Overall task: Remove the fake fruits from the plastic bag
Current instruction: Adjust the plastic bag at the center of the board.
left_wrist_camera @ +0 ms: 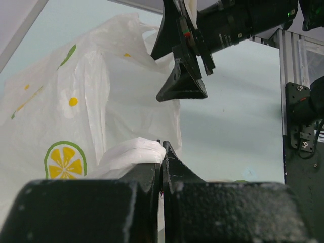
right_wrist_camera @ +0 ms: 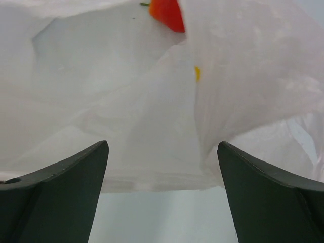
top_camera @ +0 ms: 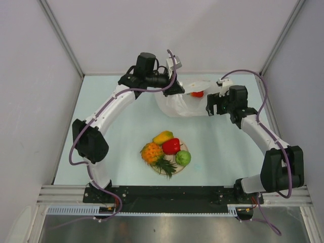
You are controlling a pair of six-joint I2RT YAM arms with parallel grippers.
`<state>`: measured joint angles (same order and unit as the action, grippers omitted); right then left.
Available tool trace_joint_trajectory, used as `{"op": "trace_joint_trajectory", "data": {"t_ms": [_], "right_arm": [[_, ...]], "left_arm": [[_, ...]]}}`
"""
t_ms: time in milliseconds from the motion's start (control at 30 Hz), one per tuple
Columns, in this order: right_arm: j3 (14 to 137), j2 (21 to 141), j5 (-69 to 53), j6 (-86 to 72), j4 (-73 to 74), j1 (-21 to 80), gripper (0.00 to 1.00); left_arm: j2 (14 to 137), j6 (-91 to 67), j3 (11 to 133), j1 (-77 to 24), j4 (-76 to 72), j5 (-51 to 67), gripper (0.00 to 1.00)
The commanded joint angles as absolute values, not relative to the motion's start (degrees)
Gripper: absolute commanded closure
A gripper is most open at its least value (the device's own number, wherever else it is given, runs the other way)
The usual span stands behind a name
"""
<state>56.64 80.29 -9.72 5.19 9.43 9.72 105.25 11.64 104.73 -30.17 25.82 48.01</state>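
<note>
With the left hand [left_wrist_camera: 162, 151] clamped on the plastic bag [left_wrist_camera: 101, 91], the open right hand [right_wrist_camera: 162, 182] should reach deeper, straddling the red fruit [right_wrist_camera: 168, 12] before closing.

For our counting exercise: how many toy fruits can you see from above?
5. Four lie on the plate: a pineapple, a mango, a red piece and a green ball. The fifth, another red fruit, shows inside the bag, which may hide more.
</note>
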Motion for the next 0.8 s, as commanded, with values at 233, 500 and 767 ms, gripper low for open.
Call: {"op": "trace_joint_trajectory", "data": {"t_ms": [233,500,767], "right_arm": [[62.49,80.24,-6.60,7.47,8.61,19.15,0.14],[66.70,84.81,-6.76,3.95,8.35,20.83,0.25],[75.12,96.93,-6.85,17.81,4.66,21.36,0.32]], "left_arm": [[97.91,11.52,101.16,-30.50,24.61,45.70,1.00],[98.26,10.73,101.16,-30.50,24.53,46.67,1.00],[98.17,9.22,101.86,-30.50,22.85,48.16,1.00]]}}
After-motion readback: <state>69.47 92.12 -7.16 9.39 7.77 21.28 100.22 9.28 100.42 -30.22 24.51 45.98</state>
